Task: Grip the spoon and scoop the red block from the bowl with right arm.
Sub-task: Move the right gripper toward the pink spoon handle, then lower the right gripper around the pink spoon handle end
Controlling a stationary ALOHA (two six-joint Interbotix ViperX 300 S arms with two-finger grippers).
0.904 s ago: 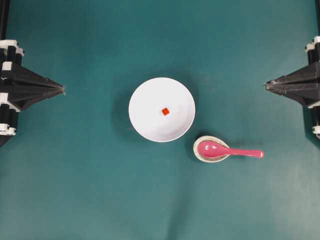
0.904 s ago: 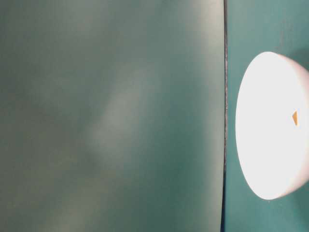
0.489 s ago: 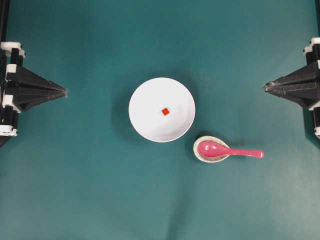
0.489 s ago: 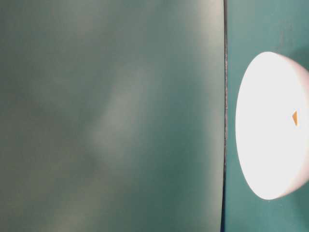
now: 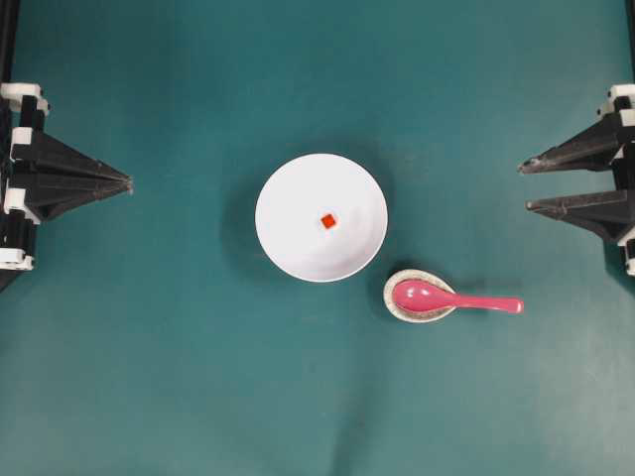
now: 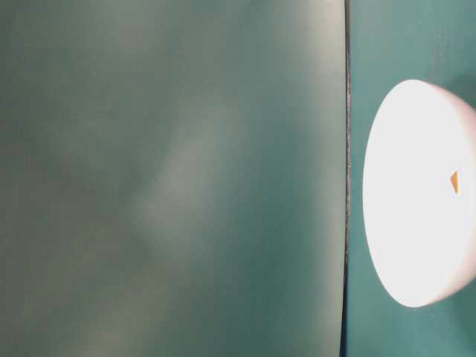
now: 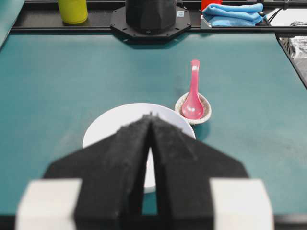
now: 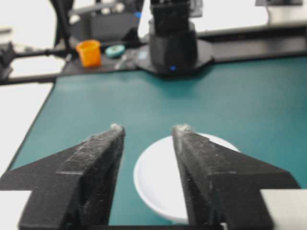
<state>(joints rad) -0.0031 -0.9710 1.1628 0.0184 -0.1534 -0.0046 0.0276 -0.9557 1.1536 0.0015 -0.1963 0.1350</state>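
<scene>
The white bowl (image 5: 320, 217) sits mid-table with the tiny red block (image 5: 328, 221) inside; the bowl also shows in the table-level view (image 6: 416, 193), the left wrist view (image 7: 110, 127) and the right wrist view (image 8: 158, 177). The pink spoon (image 5: 451, 298) lies with its scoop in a small speckled dish (image 5: 419, 297), handle pointing right; it also shows in the left wrist view (image 7: 193, 93). My right gripper (image 5: 525, 185) is open and empty at the right edge, well above and right of the spoon. My left gripper (image 5: 127, 181) is shut and empty at the left edge.
The teal table mat (image 5: 198, 377) spreads around the dishes. A yellow cup (image 7: 72, 9) and blue cloth (image 7: 235, 13) lie beyond the far edge in the left wrist view. An orange cup (image 8: 89, 52) stands off the mat in the right wrist view.
My right gripper's jaws have opened from shut. The left gripper, bowl, block and spoon have not moved in the last half second.
</scene>
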